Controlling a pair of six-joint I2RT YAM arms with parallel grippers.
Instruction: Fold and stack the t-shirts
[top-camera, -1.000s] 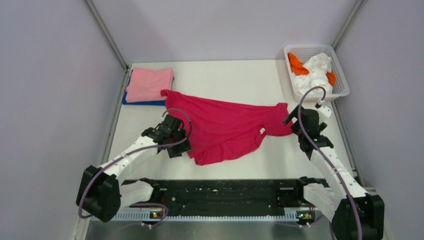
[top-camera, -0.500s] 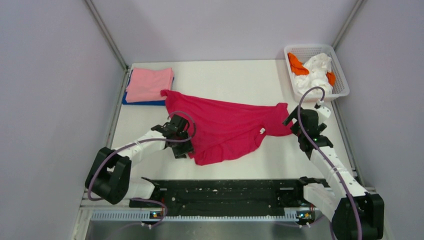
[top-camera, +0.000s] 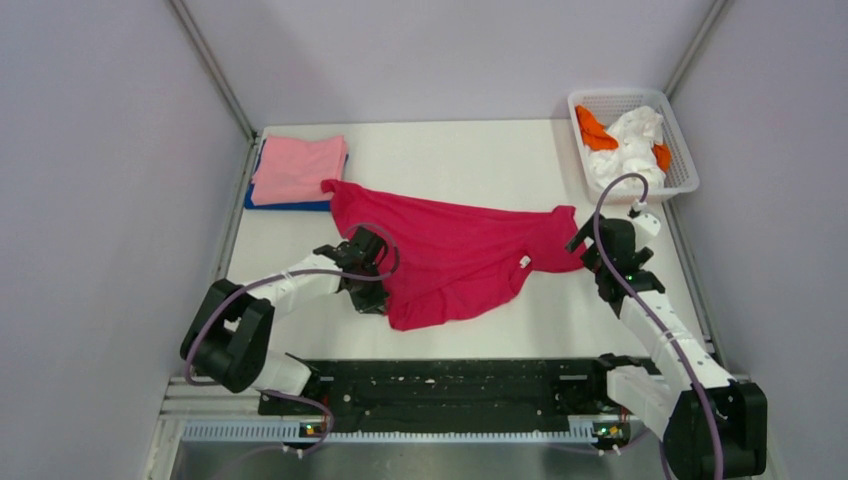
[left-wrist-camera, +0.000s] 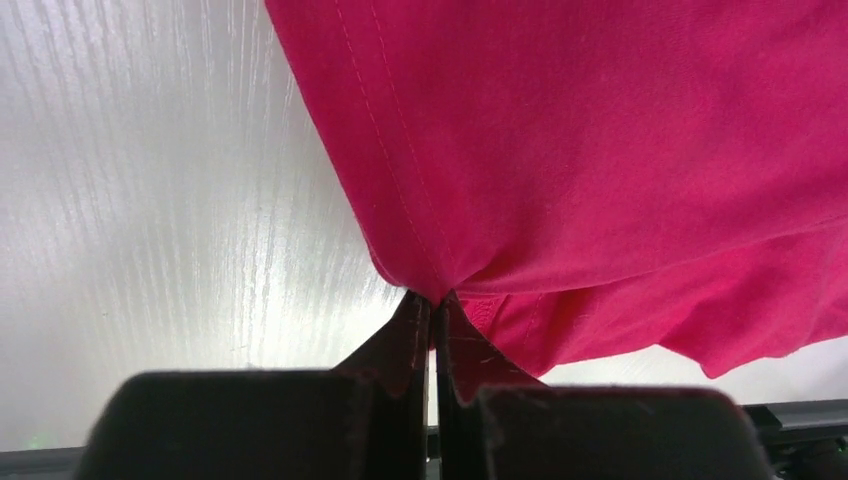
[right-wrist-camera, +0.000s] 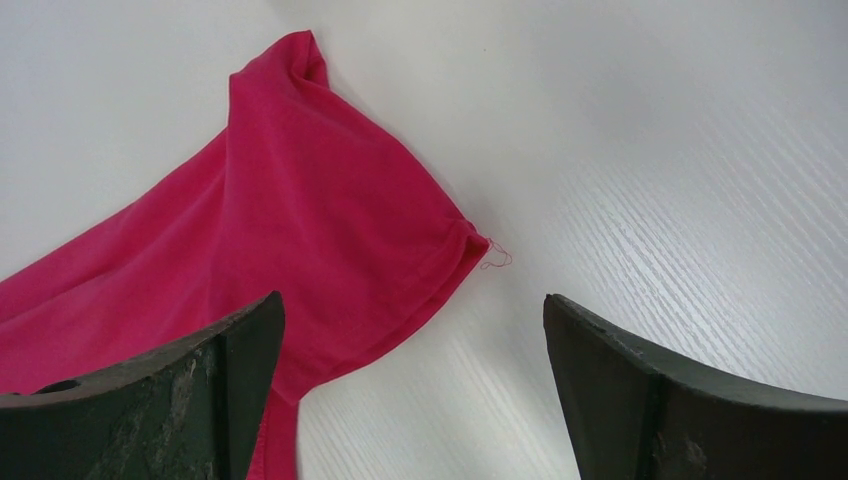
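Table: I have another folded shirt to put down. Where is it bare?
Bare: the far strip between the pink t-shirt and the basket; the near-right patch between the red t-shirt and the right arm. Crowded: the middle, under the red t-shirt, left gripper shut on its edge, right gripper open at its sleeve.

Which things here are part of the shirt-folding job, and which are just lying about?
Part of the job: red t-shirt, pinched by the left end effector; folded pink t-shirt, lying on the blue t-shirt.
Lying about: white basket holding white cloth and orange cloth.
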